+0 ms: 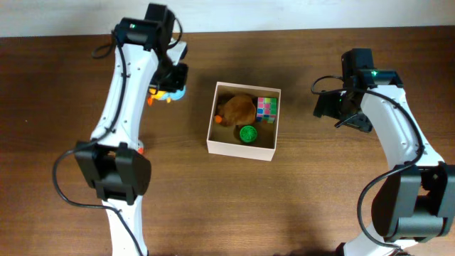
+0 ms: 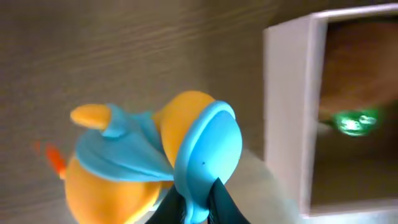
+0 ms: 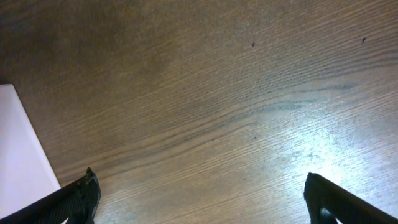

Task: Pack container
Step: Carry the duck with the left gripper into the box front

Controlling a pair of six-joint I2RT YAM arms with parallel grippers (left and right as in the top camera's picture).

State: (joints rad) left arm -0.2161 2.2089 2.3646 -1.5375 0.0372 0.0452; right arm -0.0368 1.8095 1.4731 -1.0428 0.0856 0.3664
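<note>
The container (image 1: 242,149) is a square white-walled box with a tan inside at the middle of the table; its white wall (image 2: 286,118) also fills the right of the left wrist view. Inside lie a brown plush toy (image 1: 238,108), a green round toy (image 1: 247,134) and a coloured cube (image 1: 267,109). My left gripper (image 2: 198,198) is shut on the blue part of an orange-and-blue toy bird (image 2: 146,162), held just left of the container (image 1: 168,92). My right gripper (image 3: 199,190) hangs open over bare wood right of the container (image 1: 334,107).
The dark wooden table (image 1: 298,206) stretches around the box. A pale wall runs along the far edge (image 1: 284,13). The white corner of the container (image 3: 22,155) shows at the left of the right wrist view.
</note>
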